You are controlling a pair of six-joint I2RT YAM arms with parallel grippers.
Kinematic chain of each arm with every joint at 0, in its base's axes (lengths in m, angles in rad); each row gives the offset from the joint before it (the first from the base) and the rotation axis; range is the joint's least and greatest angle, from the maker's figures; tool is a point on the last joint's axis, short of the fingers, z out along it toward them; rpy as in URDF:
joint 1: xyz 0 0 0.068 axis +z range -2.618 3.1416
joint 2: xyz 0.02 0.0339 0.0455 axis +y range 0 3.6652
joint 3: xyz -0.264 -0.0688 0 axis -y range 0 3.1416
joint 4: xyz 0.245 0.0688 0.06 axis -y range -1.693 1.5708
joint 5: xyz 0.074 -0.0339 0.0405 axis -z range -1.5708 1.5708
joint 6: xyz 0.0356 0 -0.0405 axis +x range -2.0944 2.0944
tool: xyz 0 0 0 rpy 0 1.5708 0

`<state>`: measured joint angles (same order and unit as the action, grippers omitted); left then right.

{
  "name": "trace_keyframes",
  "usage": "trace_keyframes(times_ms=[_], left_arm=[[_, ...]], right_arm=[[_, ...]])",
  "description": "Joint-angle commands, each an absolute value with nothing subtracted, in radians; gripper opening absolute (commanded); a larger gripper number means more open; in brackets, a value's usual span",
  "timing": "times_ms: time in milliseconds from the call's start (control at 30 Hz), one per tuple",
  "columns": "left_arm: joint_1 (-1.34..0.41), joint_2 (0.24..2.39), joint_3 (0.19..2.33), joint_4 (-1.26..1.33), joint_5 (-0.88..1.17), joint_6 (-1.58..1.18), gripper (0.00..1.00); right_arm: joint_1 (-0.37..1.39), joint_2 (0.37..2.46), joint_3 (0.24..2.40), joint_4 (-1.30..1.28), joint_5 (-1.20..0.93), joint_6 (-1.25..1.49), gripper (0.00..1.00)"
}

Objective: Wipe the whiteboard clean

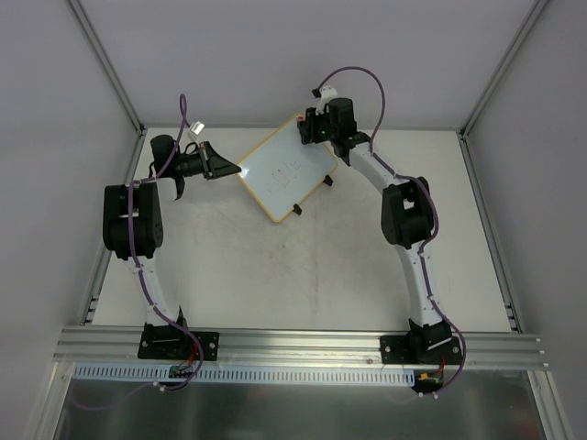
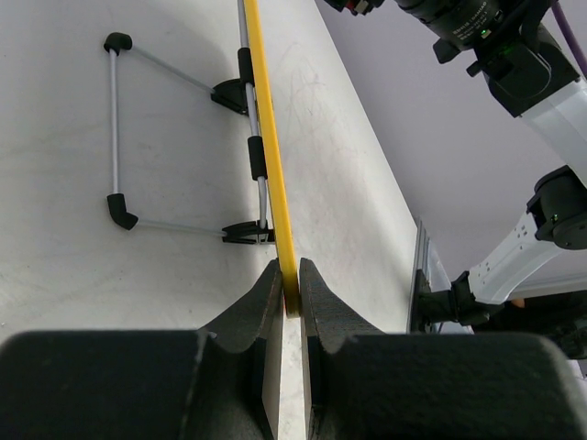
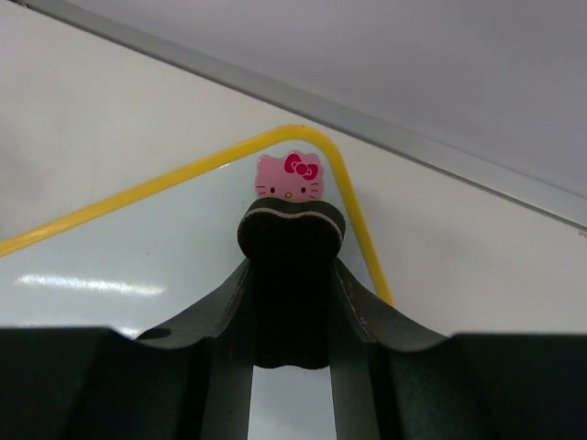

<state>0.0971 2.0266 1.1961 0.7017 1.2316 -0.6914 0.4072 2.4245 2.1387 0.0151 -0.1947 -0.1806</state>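
Pinching whiteboard (image 1: pixel 284 174) rim, left hand (image 2: pixel 291 275), right hand (image 3: pixel 292 275) gripping black block (image 3: pixel 292 229) (with pink Hello Kitty head)

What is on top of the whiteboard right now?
The right gripper holds a black bow-shaped block over the whiteboard, with a pink Hello Kitty head on it. Faint writing shows mid-board. Anything under the block is hidden.

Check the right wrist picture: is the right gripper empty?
No, the right gripper clamps a black bow-shaped block between its fingers, close to the whiteboard.

Faint writing marks the whiteboard (image 3: pixel 138 252).
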Motion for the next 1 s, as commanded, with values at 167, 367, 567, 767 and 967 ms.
trace_keyframes(times_ms=[167,367,567,767,967], left_arm=[[0.058,1.993,1.204,0.692,1.289,-0.635,0.00],[0.055,1.993,1.201,0.692,1.292,-0.634,0.00],[0.057,1.991,1.203,0.692,1.290,-0.634,0.00],[0.055,1.991,1.200,0.693,1.292,-0.634,0.00],[0.055,1.987,1.198,0.692,1.292,-0.632,0.00]], right_arm=[[0.367,2.425,2.116,0.392,-0.130,-0.036,0.00],[0.354,2.396,2.036,0.528,-0.158,-0.003,0.00],[0.341,2.350,1.891,0.685,-0.232,0.089,0.00],[0.339,2.289,1.734,0.860,-0.281,0.124,0.00],[0.339,2.298,1.683,0.986,-0.327,0.146,0.00]])
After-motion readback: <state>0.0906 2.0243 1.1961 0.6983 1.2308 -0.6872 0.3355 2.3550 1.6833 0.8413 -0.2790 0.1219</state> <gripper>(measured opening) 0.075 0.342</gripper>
